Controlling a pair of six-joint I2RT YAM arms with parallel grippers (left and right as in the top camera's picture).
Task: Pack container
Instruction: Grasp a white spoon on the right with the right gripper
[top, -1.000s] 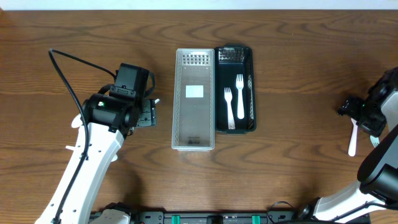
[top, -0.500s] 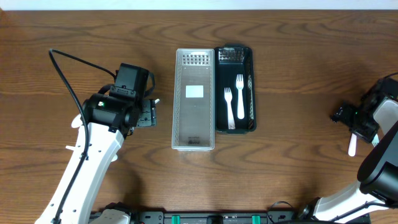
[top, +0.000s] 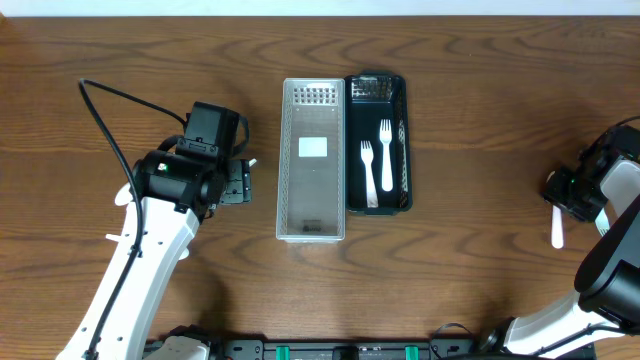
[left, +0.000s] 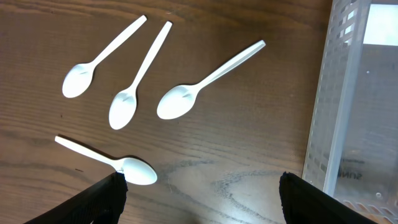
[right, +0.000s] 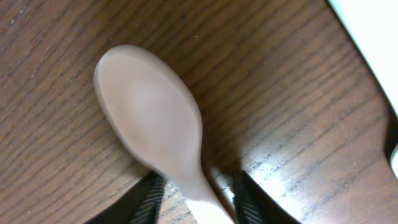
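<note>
A clear mesh container (top: 313, 225) lies mid-table beside a dark tray (top: 404, 120) that holds two white forks (top: 386, 150). At the far right my right gripper (top: 563, 195) is low on the wood, its fingers (right: 146, 199) pinched in on the neck of a white spoon (right: 149, 118). The spoon's handle (top: 557, 232) sticks out toward the front edge. My left gripper (left: 200, 186) stands open just left of the container's wall (left: 336, 112), above the wood. Several white spoons (left: 177, 102) lie beneath it, and the nearest bowl (left: 137, 170) lies well below its left fingertip.
The left arm's body (top: 190, 170) covers the loose spoons in the overhead view. A white edge (right: 373, 43) shows at the top right of the right wrist view. The table's right edge is out of view.
The right gripper has dropped onto the spoon and its jaws have come in on the neck. The spoon's handle has shifted slightly left. The left arm has not moved.
</note>
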